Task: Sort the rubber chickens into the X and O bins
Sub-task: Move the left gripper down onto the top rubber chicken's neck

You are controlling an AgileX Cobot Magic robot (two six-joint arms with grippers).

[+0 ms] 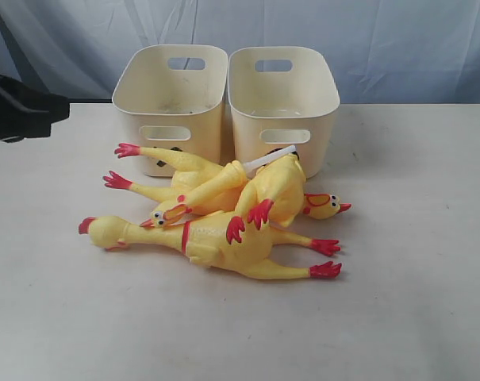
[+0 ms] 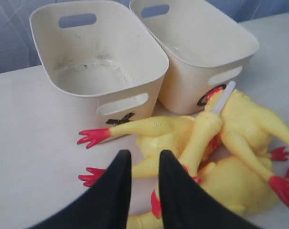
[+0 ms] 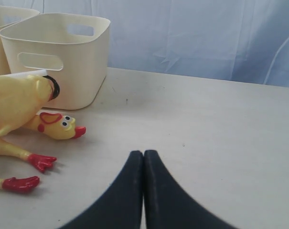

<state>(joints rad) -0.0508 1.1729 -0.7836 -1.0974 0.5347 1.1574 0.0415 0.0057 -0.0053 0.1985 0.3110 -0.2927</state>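
Several yellow rubber chickens lie in a heap in front of the two cream bins. The biggest chicken (image 1: 224, 242) lies nearest the front, head to the left. A second chicken (image 1: 279, 190) rests on top of it, its head (image 3: 60, 125) pointing right. A third chicken (image 2: 149, 128) stretches its red feet to the left. The X bin (image 1: 170, 95) stands on the left and the O bin (image 1: 283, 95) on the right; nothing shows inside either. My left gripper (image 2: 144, 157) hovers part open to the left of the heap and holds nothing. Right of the heap, my right gripper (image 3: 143, 153) is shut and empty.
The left arm's black body (image 1: 17, 107) juts in at the exterior view's left edge. A blue cloth backdrop (image 1: 398, 40) hangs behind the bins. The pale table (image 1: 414, 262) stretches bare to the right of the heap, under the right gripper.
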